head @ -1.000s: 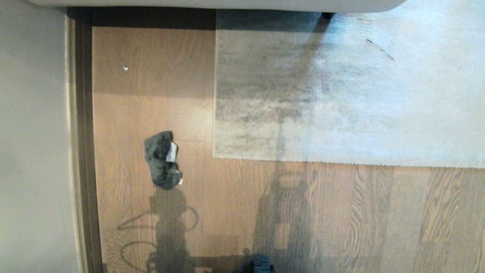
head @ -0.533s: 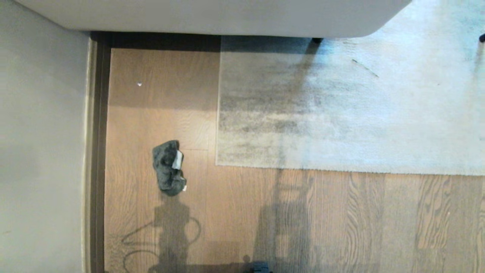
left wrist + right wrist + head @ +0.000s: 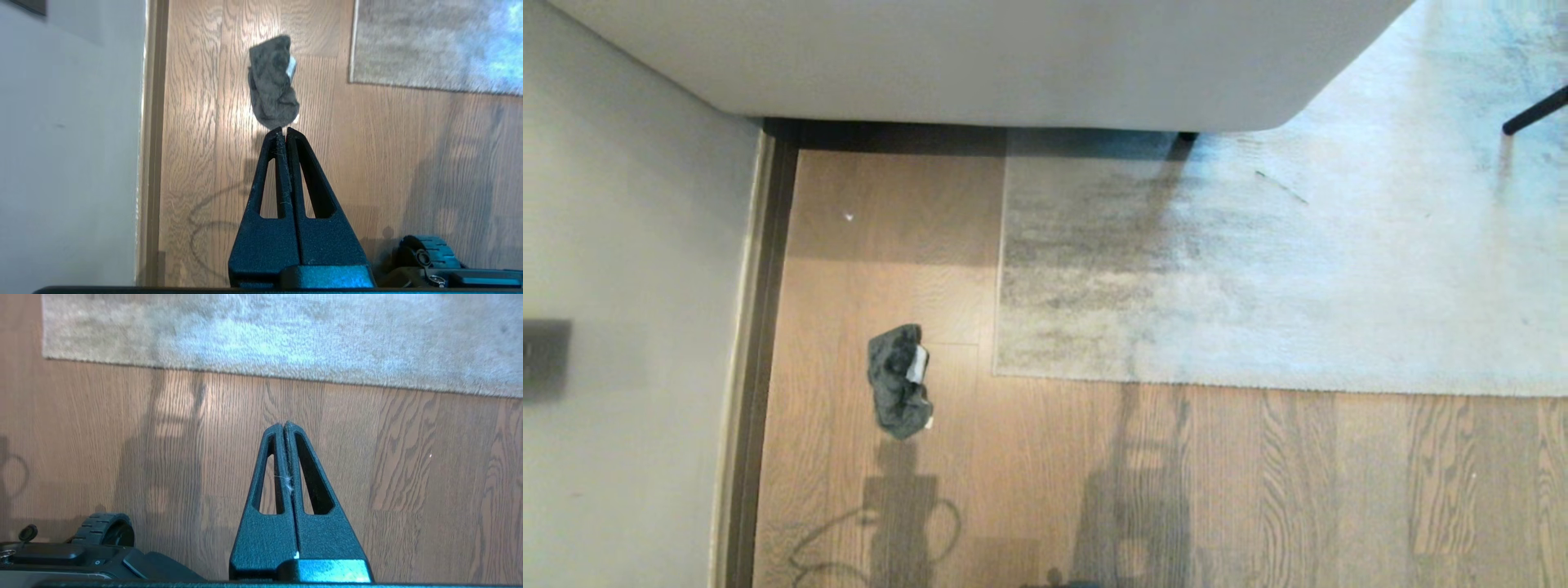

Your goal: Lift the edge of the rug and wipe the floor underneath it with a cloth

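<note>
The head view has tilted up, showing more sofa (image 3: 980, 65). The cloth (image 3: 899, 392) lies on the floor (image 3: 1258, 490) beside the rug edge (image 3: 998, 359); left pincer (image 3: 282, 131) and right pincer (image 3: 283, 426) clenched, empty.

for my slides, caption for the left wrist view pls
Shut left gripper poised above the crumpled cloth on the floor.

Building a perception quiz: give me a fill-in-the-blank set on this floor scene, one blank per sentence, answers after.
1. The small dark grey fuzzy cloth lies on the brown wood-plank floor, not on the ____.
2. In the head view, the cloth lies between the pale grey-beige rug's corner and the ____ on the left.
3. The left gripper and the right gripper both have their fingers ____.
4. The rug's straight edge lies ____ on the floor.

Answers: rug; wall; shut; flat
</note>
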You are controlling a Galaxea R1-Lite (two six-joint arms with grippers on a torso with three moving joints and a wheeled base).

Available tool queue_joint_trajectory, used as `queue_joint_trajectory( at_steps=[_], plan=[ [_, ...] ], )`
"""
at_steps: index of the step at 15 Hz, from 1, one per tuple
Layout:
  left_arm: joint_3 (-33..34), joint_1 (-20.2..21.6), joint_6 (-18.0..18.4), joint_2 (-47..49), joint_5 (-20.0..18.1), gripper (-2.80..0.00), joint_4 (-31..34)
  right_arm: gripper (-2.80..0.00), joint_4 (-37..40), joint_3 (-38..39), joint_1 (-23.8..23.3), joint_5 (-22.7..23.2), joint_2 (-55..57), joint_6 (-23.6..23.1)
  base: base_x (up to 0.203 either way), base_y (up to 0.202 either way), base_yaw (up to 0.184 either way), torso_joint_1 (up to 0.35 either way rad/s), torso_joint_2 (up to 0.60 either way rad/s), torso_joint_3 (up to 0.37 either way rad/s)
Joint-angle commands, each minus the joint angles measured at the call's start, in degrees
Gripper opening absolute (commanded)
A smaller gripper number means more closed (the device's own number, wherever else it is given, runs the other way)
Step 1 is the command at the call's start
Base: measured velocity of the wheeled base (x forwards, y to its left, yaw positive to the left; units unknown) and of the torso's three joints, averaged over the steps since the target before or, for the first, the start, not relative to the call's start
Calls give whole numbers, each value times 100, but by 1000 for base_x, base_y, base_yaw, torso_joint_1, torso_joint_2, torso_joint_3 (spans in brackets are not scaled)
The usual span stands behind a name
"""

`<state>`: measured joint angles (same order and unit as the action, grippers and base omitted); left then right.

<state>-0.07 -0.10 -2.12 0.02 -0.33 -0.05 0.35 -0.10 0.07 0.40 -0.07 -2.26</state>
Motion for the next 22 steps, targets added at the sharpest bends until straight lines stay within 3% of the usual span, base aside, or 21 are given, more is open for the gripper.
queue_joint_trajectory(
  at_steps=[1, 22],
  plan=[
    [-1, 1, 6, 5, -2, -280, -4, -280, 0, 1, 1, 4, 7, -3, 0, 0, 0, 7, 5, 194],
    [6, 1, -56, -1, -2, -280, -9, -280, 0, 1, 1, 4, 7, -3, 0, 0, 0, 3, 3, 204]
  ],
)
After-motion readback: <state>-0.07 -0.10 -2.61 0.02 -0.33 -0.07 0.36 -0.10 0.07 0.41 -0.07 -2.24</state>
